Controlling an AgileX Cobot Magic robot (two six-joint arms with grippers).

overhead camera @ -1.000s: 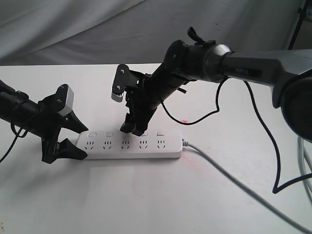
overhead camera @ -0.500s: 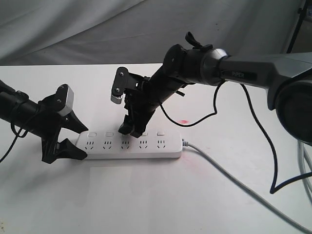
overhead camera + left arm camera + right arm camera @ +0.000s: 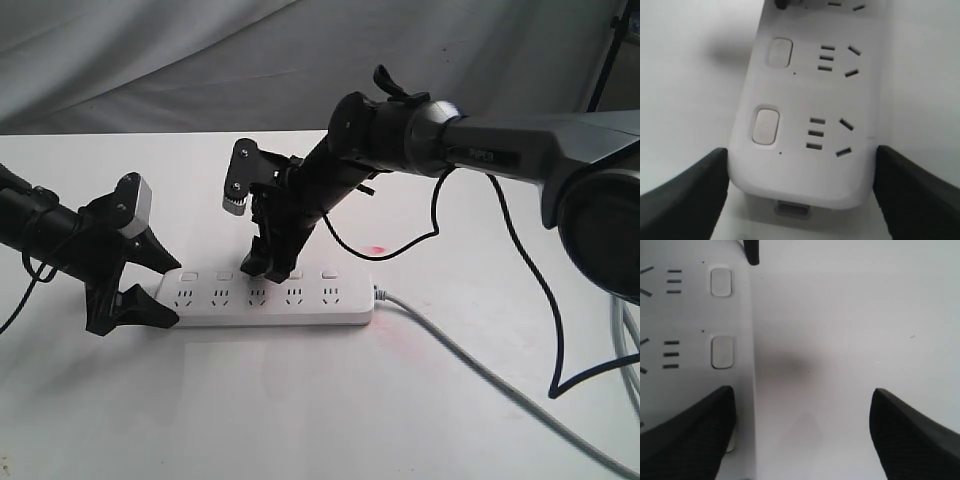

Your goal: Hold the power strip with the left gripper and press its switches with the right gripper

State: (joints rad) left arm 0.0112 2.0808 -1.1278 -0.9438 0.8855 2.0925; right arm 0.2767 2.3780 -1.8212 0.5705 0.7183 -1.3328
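Observation:
The white power strip [image 3: 270, 298] lies flat on the white table, its grey cord [image 3: 480, 370] trailing off to the right. My left gripper [image 3: 170, 290] is shut on its left end; in the left wrist view both black fingers [image 3: 690, 195] press against the strip's [image 3: 805, 150] sides. My right gripper [image 3: 272, 262] reaches down onto the row of switches [image 3: 224, 275] near the middle, jaws wide open. In the right wrist view one finger [image 3: 690, 435] rests over the third switch from the held end, with two switches [image 3: 722, 352] showing beyond it on the strip [image 3: 685, 315].
A black cable [image 3: 440, 220] loops from the right arm down behind the strip. A faint red spot [image 3: 377, 247] marks the table behind the strip's right end. A grey cloth backdrop [image 3: 150, 60] hangs behind the table.
The right wrist and gripper have drifted slightly to the left over the switch row. The left gripper and the strip have not moved.

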